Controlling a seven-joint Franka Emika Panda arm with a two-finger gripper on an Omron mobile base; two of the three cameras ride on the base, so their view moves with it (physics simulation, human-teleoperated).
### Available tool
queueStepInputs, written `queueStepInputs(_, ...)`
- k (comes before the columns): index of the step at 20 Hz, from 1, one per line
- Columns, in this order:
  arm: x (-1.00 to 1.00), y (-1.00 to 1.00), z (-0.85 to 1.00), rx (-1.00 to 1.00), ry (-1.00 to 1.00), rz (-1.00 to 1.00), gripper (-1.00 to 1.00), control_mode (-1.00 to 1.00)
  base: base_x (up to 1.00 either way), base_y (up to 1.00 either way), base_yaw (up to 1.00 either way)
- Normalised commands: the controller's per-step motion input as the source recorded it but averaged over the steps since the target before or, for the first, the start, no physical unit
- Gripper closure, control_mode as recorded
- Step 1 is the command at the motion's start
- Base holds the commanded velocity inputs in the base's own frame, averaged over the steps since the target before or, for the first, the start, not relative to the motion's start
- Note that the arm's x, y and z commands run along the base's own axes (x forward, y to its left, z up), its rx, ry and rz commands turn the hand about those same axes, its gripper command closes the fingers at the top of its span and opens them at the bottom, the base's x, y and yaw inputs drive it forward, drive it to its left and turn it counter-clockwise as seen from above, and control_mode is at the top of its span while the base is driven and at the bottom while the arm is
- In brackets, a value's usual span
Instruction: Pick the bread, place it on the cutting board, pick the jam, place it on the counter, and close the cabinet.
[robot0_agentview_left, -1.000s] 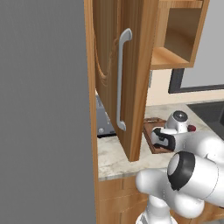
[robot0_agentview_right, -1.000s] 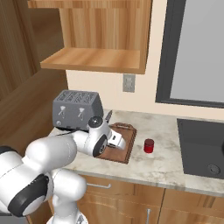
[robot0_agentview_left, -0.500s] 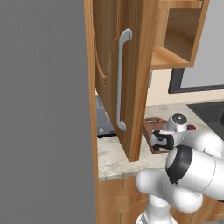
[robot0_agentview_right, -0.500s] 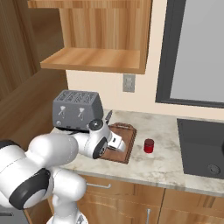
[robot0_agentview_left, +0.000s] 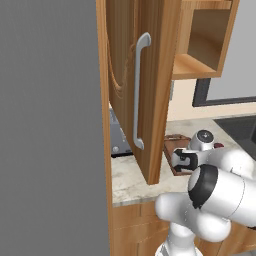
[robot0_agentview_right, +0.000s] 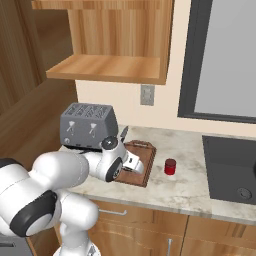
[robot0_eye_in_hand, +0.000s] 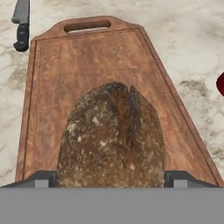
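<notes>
Even, soft rendered light is falling everywhere; the beige marbled stone counter (robot0_agentview_right: 190, 187) is showing no glare, edges staying sharp.

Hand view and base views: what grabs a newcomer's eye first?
The rough, speckled dark brown bread lying on the reddish-brown wooden cutting board, between the open gripper tips. Then the light wooden wall cabinet door standing open, and the small red jam jar on the beige marbled counter.

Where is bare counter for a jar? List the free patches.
Free: counter between the jam and the sink, and the strip behind the jam to the wall. Crowded: left end, with toaster, knife and cutting board bearing the bread.
</notes>
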Motion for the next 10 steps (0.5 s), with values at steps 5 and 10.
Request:
queueStepInputs(5, 0.00, 0.00, -0.02, 0.00, 0.00, 0.00, -1.00, -1.00, 0.00, 0.00, 0.00)
queueStepInputs(10, 0.00, 0.00, 0.00, 0.00, 0.00, 0.00, -1.00, -1.00, 0.00, 0.00, 0.00)
